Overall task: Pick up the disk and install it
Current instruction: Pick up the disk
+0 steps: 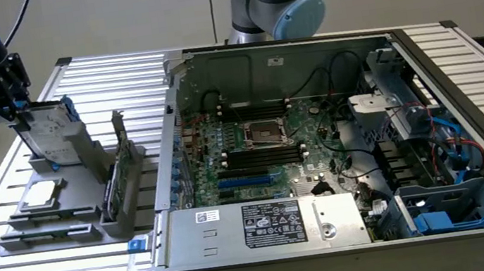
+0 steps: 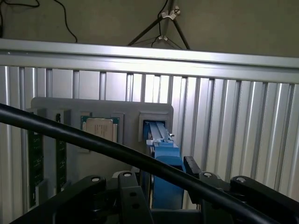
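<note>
The disk [image 1: 50, 130] stands upright on its edge in a slot of the grey parts holder [image 1: 72, 209] at the exterior view's left, its silver face and blue rails showing. My gripper [image 1: 16, 110] hangs over the disk's top edge, with its black fingers [image 1: 1, 98] reaching down on either side. From the wrist, the disk's blue rail [image 2: 166, 154] runs between the two finger links. My gripper [image 2: 163, 186] is open around it, with a small gap on each side. The disk rests in its slot.
A square silver processor chip [image 1: 42, 194] lies on the holder, and green memory boards [image 1: 114, 185] stand beside it. The open computer case [image 1: 318, 132] is at the exterior view's right, with a blue drive cage [image 1: 452, 216] at its near corner. A black cable [image 2: 93, 140] crosses the wrist view.
</note>
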Action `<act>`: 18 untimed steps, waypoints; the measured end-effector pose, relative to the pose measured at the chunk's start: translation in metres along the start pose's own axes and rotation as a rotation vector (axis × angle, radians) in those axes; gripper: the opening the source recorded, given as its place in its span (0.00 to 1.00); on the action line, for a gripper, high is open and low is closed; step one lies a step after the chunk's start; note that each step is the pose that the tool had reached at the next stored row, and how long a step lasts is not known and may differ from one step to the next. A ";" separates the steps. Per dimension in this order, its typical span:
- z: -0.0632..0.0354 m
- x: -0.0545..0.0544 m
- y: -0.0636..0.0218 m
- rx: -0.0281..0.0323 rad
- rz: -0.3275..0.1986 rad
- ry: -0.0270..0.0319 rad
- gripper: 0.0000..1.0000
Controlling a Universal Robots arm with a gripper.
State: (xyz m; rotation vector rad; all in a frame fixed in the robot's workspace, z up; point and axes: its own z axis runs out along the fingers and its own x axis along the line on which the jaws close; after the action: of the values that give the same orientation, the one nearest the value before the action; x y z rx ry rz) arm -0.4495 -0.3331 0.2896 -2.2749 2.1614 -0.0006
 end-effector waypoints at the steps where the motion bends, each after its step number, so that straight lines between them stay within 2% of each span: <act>1: 0.0000 0.000 0.0000 -0.0001 0.000 0.0000 0.48; 9: 0.0001 -0.001 0.0000 -0.0002 0.000 0.0001 0.48; 11: 0.0002 -0.001 -0.0001 -0.0004 0.000 0.0001 0.46; 12: 0.0006 -0.001 -0.0001 -0.0002 0.000 0.0001 0.39; 18: 0.0025 -0.001 0.0000 -0.0003 0.000 0.0001 0.39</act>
State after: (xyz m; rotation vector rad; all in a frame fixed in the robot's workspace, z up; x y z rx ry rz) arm -0.4495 -0.3324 0.2871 -2.2751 2.1617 -0.0003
